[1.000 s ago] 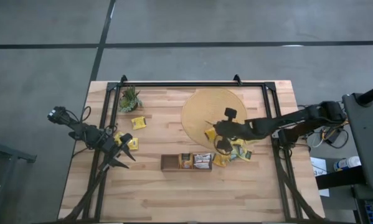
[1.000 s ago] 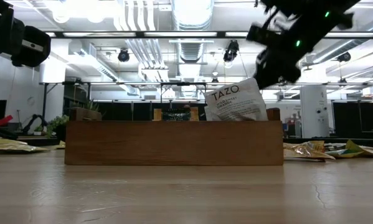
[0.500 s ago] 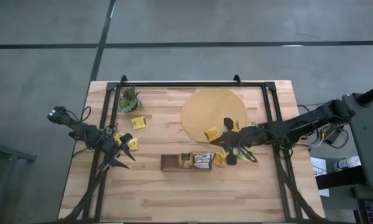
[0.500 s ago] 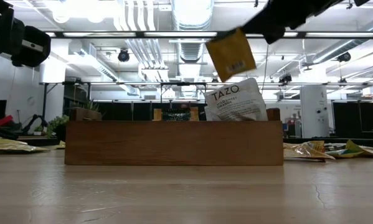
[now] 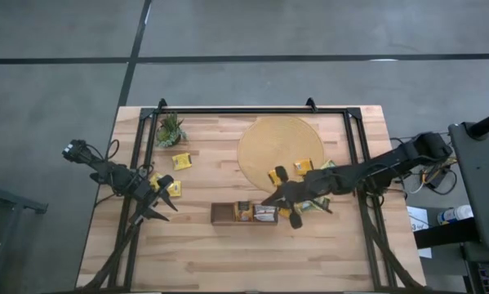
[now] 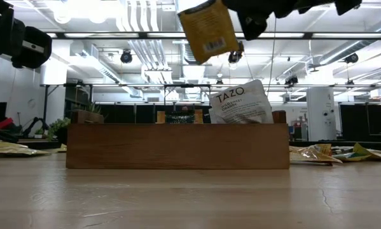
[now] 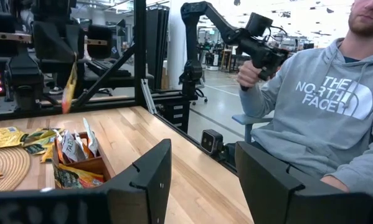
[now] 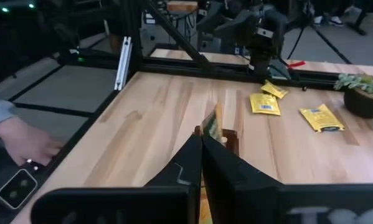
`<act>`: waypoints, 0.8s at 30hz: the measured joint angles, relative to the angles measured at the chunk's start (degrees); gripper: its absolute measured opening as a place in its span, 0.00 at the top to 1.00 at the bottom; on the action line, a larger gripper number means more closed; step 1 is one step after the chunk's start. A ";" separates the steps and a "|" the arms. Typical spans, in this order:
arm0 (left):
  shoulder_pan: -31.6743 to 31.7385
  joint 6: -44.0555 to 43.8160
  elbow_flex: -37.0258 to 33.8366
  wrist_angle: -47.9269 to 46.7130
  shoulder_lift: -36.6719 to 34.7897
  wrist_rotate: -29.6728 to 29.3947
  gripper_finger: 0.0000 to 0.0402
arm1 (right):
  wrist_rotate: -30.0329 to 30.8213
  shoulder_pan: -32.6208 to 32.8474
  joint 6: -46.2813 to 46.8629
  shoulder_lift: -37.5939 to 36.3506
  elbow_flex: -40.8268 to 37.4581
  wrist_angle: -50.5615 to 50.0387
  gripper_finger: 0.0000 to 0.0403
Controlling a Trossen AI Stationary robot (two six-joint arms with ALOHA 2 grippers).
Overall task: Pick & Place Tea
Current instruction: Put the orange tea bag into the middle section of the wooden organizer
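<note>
Carried leftward since half a second ago, a yellow tea sachet [image 6: 208,29] now hangs above the dark brown tray [image 5: 244,214], pinched between the closed fingers of the right gripper [image 5: 270,198]. More sachets stand inside that tray. Left of the tray, the left gripper [image 5: 164,194] waits, fingers spread and empty.

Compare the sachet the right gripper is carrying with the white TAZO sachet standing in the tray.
The carried sachet is yellow with a barcode; the TAZO sachet is white with dark lettering. The carried sachet hangs in the air from the right gripper, shut on it, while the TAZO sachet sits in the wooden tray, poking above its wall. The carried sachet tilts more steeply. Both are small flat paper packets.
</note>
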 joint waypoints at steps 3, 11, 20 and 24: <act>0.01 -0.01 0.00 0.00 0.00 -0.01 0.57 | 0.00 -0.02 0.02 3.15 1.79 0.09 0.98; 0.01 -0.02 0.00 0.00 -0.01 -0.01 0.57 | -0.45 -0.02 0.88 11.83 7.43 -0.93 0.98; 0.01 -0.02 0.00 -0.02 0.11 0.00 0.57 | -1.78 -0.62 2.63 18.70 11.91 -2.90 0.98; 0.01 -0.02 0.00 -0.02 0.22 -0.02 0.57 | -1.25 -1.20 2.72 19.96 13.30 -5.54 0.98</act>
